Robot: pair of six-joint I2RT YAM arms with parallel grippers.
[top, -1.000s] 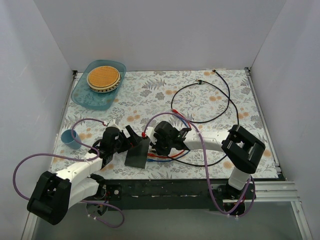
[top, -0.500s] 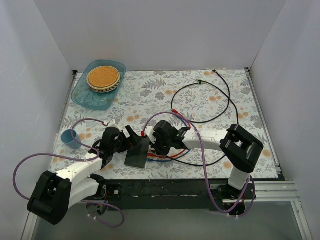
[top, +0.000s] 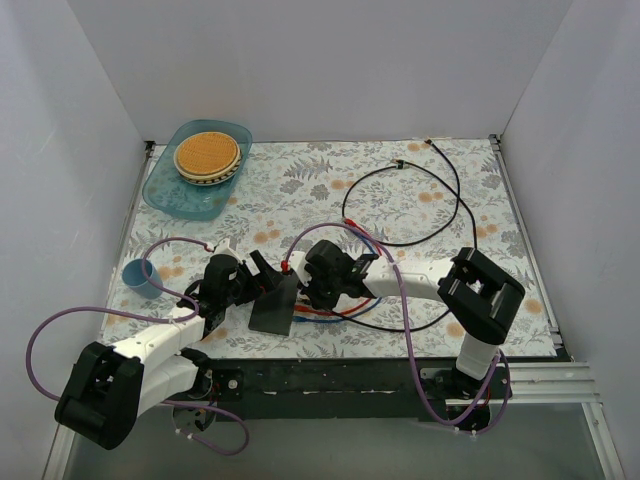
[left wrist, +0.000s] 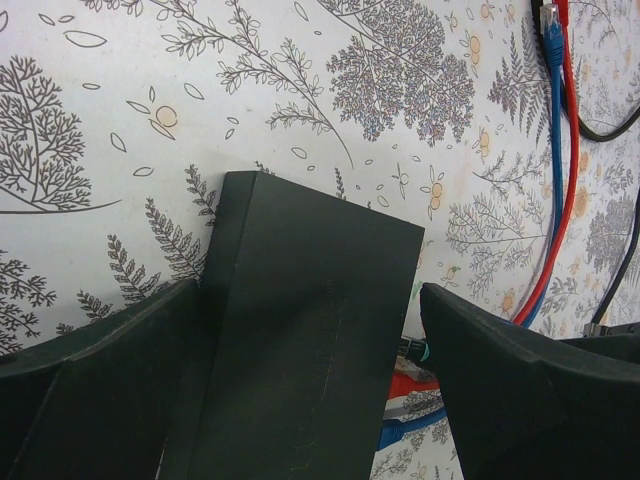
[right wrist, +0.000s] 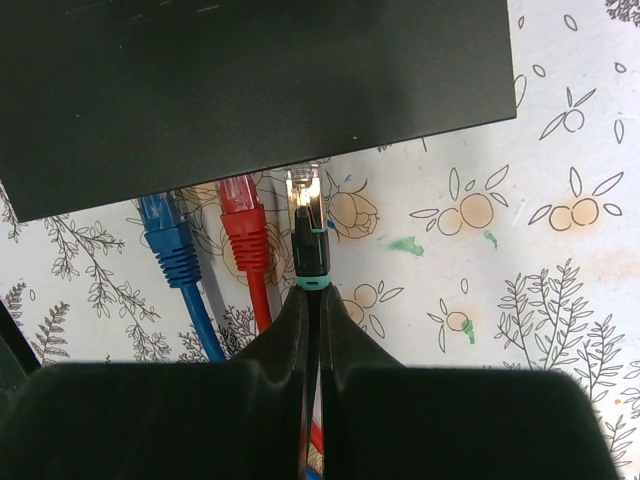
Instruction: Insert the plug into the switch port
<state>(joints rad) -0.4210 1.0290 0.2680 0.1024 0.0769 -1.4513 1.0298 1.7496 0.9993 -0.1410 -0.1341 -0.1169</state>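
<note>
The switch (top: 274, 310) is a flat matte black box near the table's front, between the two grippers. In the left wrist view the switch (left wrist: 300, 340) lies between my left gripper's (left wrist: 308, 292) fingers; the left finger is against its side and a gap shows at the right finger. My right gripper (right wrist: 312, 300) is shut on the cable just behind a black plug (right wrist: 309, 240) with a teal ring. The plug's metal tip is at the switch's (right wrist: 250, 90) port edge. A red plug (right wrist: 245, 225) and a blue plug (right wrist: 165, 235) sit at the ports beside it.
A teal tray (top: 165, 192) holding a woven plate (top: 207, 155) stands at the back left. A blue cup (top: 140, 278) stands at the left edge. A black cable (top: 450, 190) loops over the right half. White walls enclose the table.
My right gripper has shifted slightly left with the black plug, closer to the switch. The left arm and the switch have not visibly moved.
</note>
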